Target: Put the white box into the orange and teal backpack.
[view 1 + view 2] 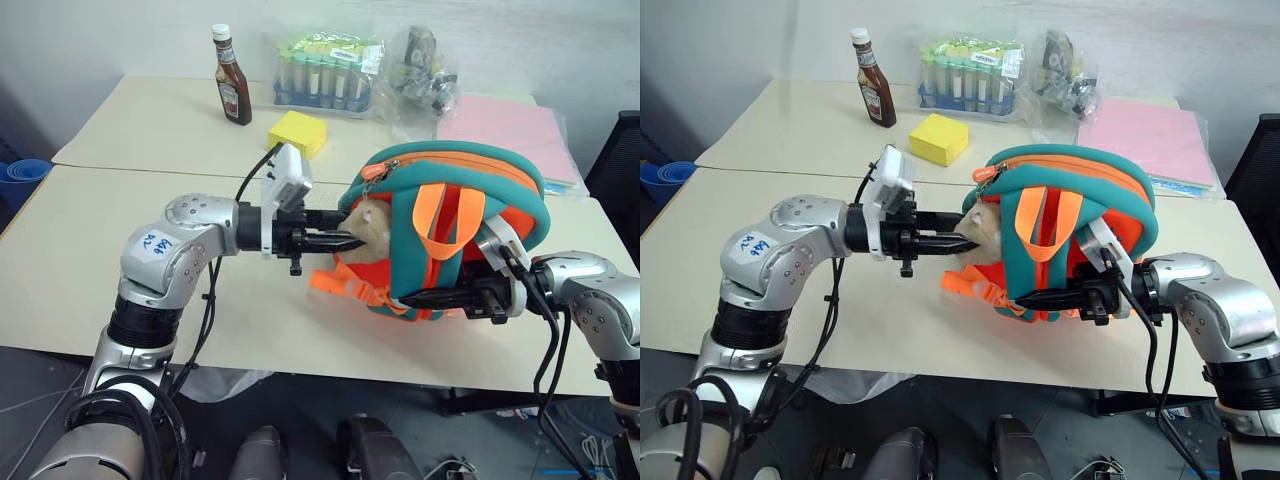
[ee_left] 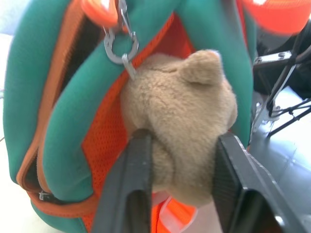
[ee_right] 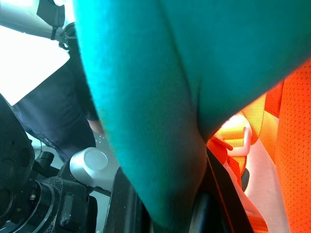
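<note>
Left gripper (image 2: 180, 160) pinches the tan plush toy (image 2: 182, 121) clipped to the small orange and teal fabric backpack (image 1: 450, 230). Right gripper (image 1: 425, 297) is clamped on the backpack's teal edge, holding it above the desk's (image 1: 100, 270) near edge. Contents unseen. Clear tube rack (image 1: 325, 70) at far edge.

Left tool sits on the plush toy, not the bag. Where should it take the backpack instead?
Grip the teal rim beside the zipper opening on the backpack, coming level from the robot's left. That edge is a firm fold facing the left tool; the plush toy just dangles.
</note>
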Robot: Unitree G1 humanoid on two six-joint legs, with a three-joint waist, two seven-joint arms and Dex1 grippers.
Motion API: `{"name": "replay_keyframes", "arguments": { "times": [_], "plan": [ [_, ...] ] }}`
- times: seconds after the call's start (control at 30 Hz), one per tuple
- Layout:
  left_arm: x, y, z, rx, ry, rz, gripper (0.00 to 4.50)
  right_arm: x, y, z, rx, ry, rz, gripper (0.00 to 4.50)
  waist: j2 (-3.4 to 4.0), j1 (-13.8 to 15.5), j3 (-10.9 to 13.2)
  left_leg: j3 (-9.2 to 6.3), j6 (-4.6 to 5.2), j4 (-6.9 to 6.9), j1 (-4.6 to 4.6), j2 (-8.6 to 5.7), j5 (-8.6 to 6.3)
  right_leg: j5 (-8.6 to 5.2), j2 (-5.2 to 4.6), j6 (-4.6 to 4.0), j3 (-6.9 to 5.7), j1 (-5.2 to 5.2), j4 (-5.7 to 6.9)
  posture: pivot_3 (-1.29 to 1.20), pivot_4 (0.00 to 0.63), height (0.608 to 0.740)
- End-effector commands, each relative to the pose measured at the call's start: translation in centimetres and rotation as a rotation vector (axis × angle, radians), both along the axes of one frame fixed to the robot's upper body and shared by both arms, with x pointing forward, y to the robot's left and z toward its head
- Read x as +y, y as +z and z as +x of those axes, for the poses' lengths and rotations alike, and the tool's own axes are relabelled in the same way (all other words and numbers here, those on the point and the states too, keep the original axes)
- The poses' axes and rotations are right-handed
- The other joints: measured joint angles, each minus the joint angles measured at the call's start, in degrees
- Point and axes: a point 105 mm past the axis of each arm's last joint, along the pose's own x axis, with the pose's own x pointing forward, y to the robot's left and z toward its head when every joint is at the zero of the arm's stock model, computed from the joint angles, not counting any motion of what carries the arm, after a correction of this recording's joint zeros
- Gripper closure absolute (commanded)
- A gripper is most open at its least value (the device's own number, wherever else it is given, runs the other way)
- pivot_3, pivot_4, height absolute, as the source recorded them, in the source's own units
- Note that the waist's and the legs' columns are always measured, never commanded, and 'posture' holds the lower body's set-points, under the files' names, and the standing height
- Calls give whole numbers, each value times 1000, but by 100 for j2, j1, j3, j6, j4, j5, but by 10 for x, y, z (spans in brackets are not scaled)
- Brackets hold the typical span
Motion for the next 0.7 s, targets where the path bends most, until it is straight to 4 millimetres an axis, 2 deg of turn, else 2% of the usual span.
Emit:
{"name": "replay_keyframes", "arguments": {
  "times": [0.03,0.1,0.17,0.27,0.37,0.43,0.5,0.7],
  "plan": [
    [22,43,1,-56,27,-86,3479,-2,7,1,-39,-11,18,4480,-1,-3,0,-1,0,0,0,0,0,0,0,0,0,-1,1,0,150,740],
    [36,57,2,-43,37,-109,3580,-3,7,1,-37,-16,19,4480,-1,-12,1,-1,-2,0,0,0,1,0,1,0,-1,-1,1,0,150,740],
    [60,69,7,-69,76,-102,3632,-5,6,1,-32,-24,19,4480,-1,-26,1,-1,-3,-3,1,0,2,0,1,0,-2,-1,0,0,150,740],
    [84,69,10,-84,104,-27,3632,-7,5,0,-25,-28,22,4480,0,-54,1,-1,-28,-10,2,0,16,0,1,-1,-2,-3,-3,0,150,740],
    [101,35,15,-97,124,188,3632,-8,5,-1,-19,-30,29,4480,1,-53,1,-1,-29,-12,0,0,16,-1,-2,-2,-3,-2,-10,0,150,740],
    [112,-3,23,-144,147,384,3632,-7,4,0,-19,-33,32,4480,1,-54,1,-1,-27,-12,0,-1,15,-1,-5,-2,-3,-2,-11,0,150,740],
    [117,-31,32,-212,162,523,3632,-7,5,1,-22,-34,35,4480,1,-36,1,-1,-25,-13,2,-1,14,-1,-6,-3,-3,0,-12,0,150,740],
    [95,-59,67,-357,211,587,3632,-6,7,3,-27,-31,39,4480,0,33,2,-4,16,-3,-6,-1,-7,2,-9,-6,-9,-2,-8,0,150,740]
  ]
}}
